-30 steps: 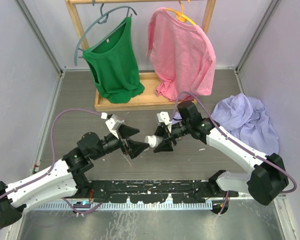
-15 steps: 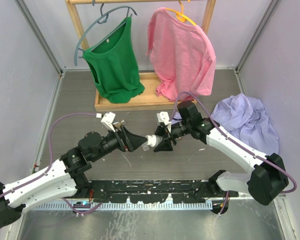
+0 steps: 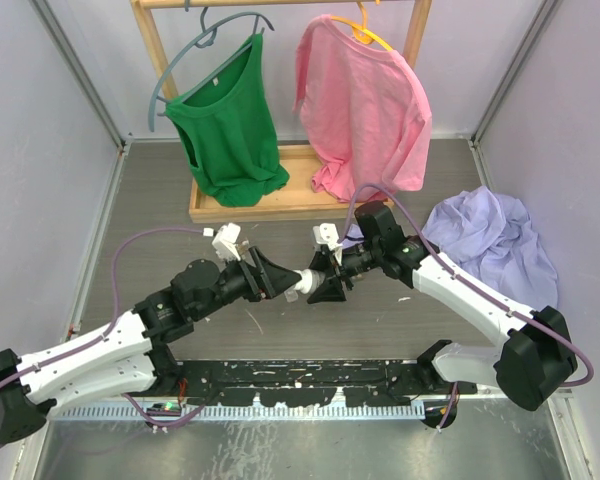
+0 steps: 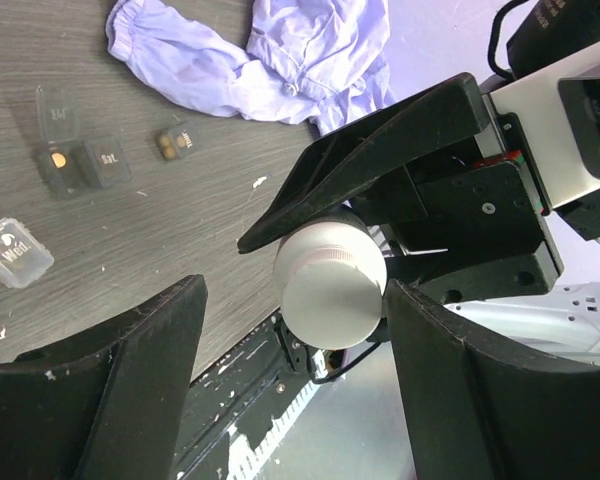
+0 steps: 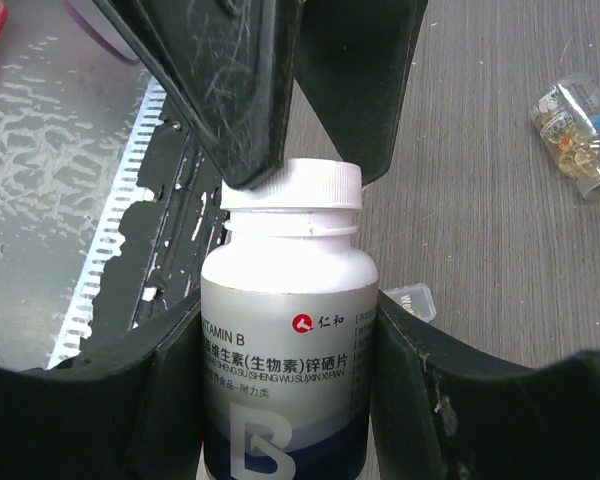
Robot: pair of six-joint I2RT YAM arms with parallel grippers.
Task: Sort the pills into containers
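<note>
Uncapping was in hand — our right gripper [image 3: 317,284] clamped the bottle [image 5: 288,335], our left gripper [image 3: 279,279] gaped astride its cap [image 4: 330,288]; next called for a pinch and twist.

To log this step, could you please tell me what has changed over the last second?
The left hand reached right to straddle the cap, its jaws narrowing but not yet gripping. The right hand stayed shut on the bottle, unmoved.
</note>
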